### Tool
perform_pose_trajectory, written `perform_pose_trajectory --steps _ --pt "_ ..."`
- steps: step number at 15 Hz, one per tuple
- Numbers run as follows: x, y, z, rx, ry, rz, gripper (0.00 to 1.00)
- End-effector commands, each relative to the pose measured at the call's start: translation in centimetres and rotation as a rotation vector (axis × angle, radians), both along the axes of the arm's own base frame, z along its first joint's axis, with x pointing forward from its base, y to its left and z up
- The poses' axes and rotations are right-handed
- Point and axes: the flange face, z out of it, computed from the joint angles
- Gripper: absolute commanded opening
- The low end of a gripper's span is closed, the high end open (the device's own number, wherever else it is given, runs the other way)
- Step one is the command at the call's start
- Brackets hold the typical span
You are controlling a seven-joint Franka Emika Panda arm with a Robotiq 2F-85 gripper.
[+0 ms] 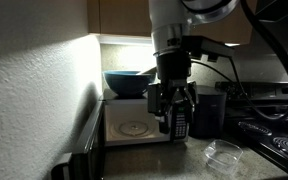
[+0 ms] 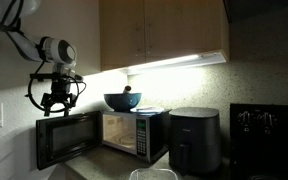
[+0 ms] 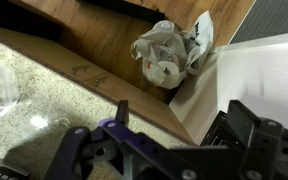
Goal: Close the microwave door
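Wrist view shows the fingers [image 3: 249,128] spread wide with nothing between them. A speckled surface [image 3: 24,125] lies at 9 o'clock and a crumpled pale bag [image 3: 169,50] at 12 o'clock, beside a white panel edge.

In an exterior view the microwave door [image 2: 66,140] stands swung fully out at 9 o'clock of the microwave [image 2: 134,132], leaving the lit cavity open. There is free air above the door's top edge, and the wall cabinets [image 2: 164,30] sit well above at 1 o'clock. Seen edge-on in an exterior view, the door runs close along the white wall [image 1: 29,90], so there is little room on that side and more on the cavity side.

Counted:
- one microwave with one door
- one blue bowl [image 2: 122,100] on the microwave's top
- one black air fryer [image 2: 194,140] at 3 o'clock, just beside the microwave
- one black stove [image 1: 274,135] beyond the air fryer
- one clear glass bowl [image 1: 224,155] on the surface in front

The white arm [image 2: 54,50] comes in from 11 o'clock with cables looped round the wrist, and the wrist points straight down. The fingers hang off to the cavity side of the door. They do not touch it.
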Motion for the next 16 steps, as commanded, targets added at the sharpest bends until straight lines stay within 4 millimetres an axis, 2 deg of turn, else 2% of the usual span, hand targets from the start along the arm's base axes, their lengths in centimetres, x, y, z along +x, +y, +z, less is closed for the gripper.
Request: perform_pose_trajectory --steps 1,8,10,11,14,16 --pt "0.2 1.2 -0.4 0.094 -0.003 -0.017 1.00" --pt "2.1 6.3 -2.7 0.386 -0.115 -0.013 1.00" --pt "2.9 6.7 -3.2 0.430 -0.168 -0.036 1.00" --pt "2.7 6.7 -2.7 0.384 -0.139 -0.040 1.00" --pt "3.2 6.9 -3.3 0.399 -0.156 -0.048 1.00" --pt "3.2 7.7 -3.5 0.428 -0.173 -0.032 1.00"
